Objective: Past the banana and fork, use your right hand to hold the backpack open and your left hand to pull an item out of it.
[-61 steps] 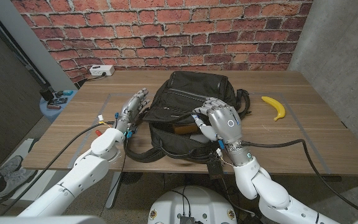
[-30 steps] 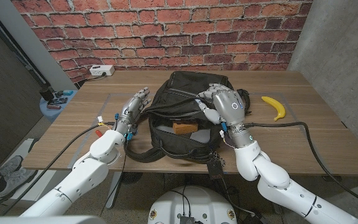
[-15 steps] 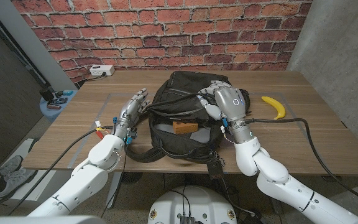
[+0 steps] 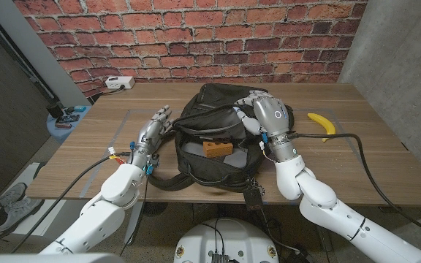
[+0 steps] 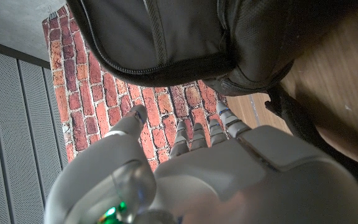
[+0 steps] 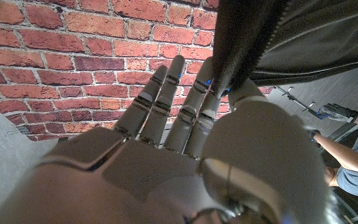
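A black backpack (image 4: pixel 218 157) lies mid-table with its mouth facing me. My right hand (image 4: pixel 267 117) grips the upper flap and holds it raised; in the right wrist view the thumb and fingers (image 6: pixel 166 106) pinch the black zipper edge (image 6: pixel 232 50). Inside the open mouth lies an orange-brown block (image 4: pixel 216 148). My left hand (image 4: pixel 153 131) stands beside the backpack's left side with its fingers stretched out and nothing in them; in the left wrist view this hand (image 5: pixel 216 174) sits close to the backpack (image 5: pixel 166 37). A yellow banana (image 4: pixel 322 125) lies right of the bag.
A white power strip (image 4: pixel 120 82) sits at the table's far left edge. Bag straps (image 4: pixel 168 181) trail toward the front edge. A blue stand (image 4: pixel 63 119) with small items is off the table's left. A person (image 6: pixel 348 168) shows in the right wrist view.
My right hand has drawn the flap up and back toward the wall, widening the mouth and uncovering the orange-brown block. The left hand has hardly moved.
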